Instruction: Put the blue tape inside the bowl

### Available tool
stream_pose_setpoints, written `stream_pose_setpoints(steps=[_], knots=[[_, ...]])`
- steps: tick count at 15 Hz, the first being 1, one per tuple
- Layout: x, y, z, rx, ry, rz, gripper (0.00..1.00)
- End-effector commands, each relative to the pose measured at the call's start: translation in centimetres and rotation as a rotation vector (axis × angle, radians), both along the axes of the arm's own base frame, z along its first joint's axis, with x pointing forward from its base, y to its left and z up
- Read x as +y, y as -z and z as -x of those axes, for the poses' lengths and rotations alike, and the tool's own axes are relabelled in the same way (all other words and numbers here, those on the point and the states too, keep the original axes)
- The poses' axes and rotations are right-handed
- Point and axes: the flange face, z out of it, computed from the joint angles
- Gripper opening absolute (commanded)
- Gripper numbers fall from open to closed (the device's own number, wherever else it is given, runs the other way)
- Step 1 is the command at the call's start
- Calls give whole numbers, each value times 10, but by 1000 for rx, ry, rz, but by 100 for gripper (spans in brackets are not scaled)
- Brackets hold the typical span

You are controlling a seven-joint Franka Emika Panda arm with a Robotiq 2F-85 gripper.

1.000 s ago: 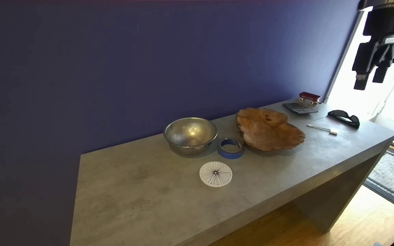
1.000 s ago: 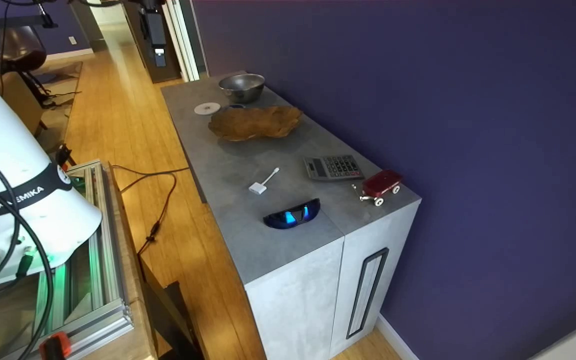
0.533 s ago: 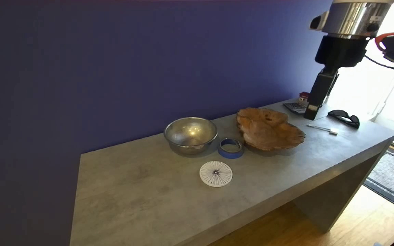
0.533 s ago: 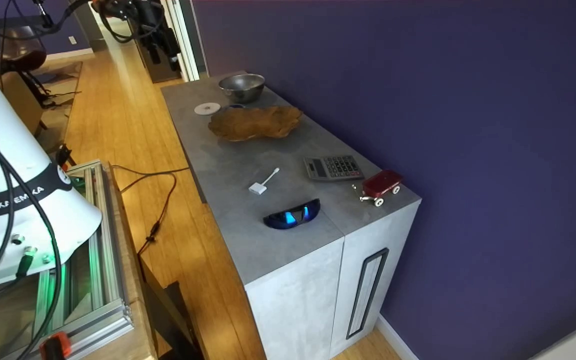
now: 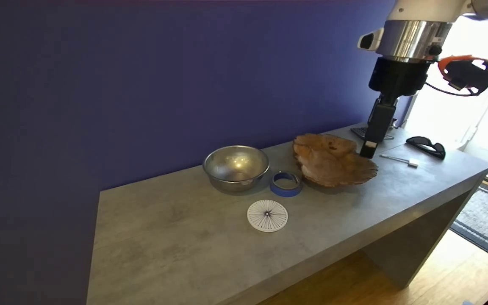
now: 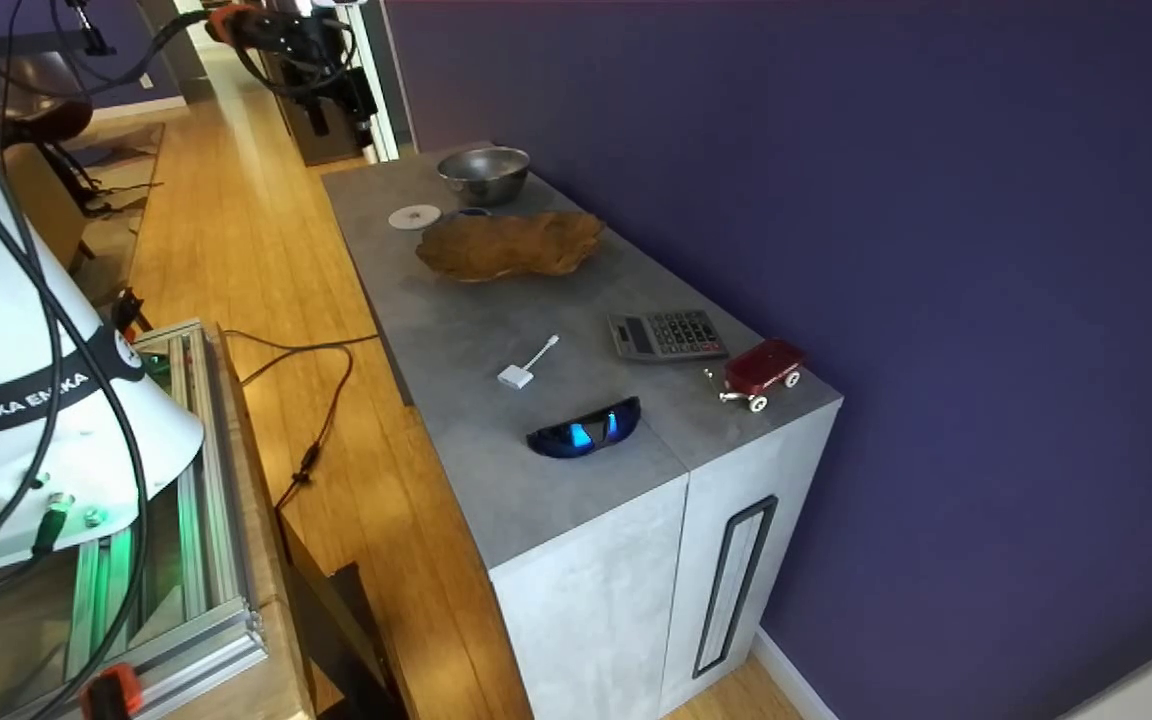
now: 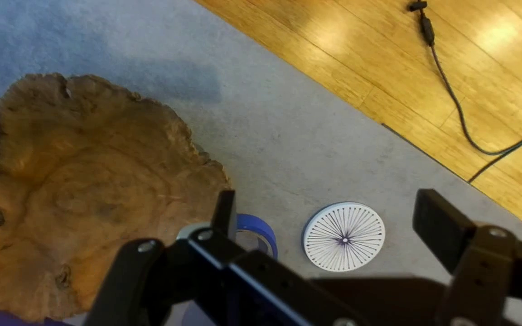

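Note:
The blue tape [image 5: 285, 192] lies flat on the grey table, between the metal bowl [image 5: 235, 185] and the wooden dish. In an exterior view the tape [image 6: 473, 212] is mostly hidden behind the dish, and the bowl [image 6: 486, 182] stands beyond it. The bowl looks empty. My gripper [image 5: 369, 149] is open, empty and pointing down above the table; it also shows high up in an exterior view [image 6: 342, 128]. In the wrist view [image 7: 329, 210] the left finger covers part of the tape [image 7: 261, 226]. The bowl is not clearly visible there.
A flat white patterned disc [image 5: 267, 216] lies near the tape. A brown wooden dish [image 5: 333, 165] stands beside the tape. A calculator [image 6: 668, 335], white adapter [image 6: 516, 376], sunglasses [image 6: 584, 428] and red toy wagon [image 6: 764, 368] lie toward the table's end. A wall runs along the back.
The arm has come in from the upper right in an exterior view, moving left and down and turning, so the gripper hangs lower near the wooden dish. The objects have not moved.

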Motion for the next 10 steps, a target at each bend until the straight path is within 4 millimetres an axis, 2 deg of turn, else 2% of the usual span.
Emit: stream_pose_setpoints(steps=[1, 2, 5, 6, 8, 10], knots=[[33, 29, -11, -42, -169, -74, 100], [42, 43, -16, -48, -232, -74, 100], [54, 79, -32, -16, -321, -49, 100], [41, 54, -13, -37, -267, -53, 100], [46, 76, -24, -7, -293, -52, 100], [48, 84, -31, 3, -299, -56, 100]])
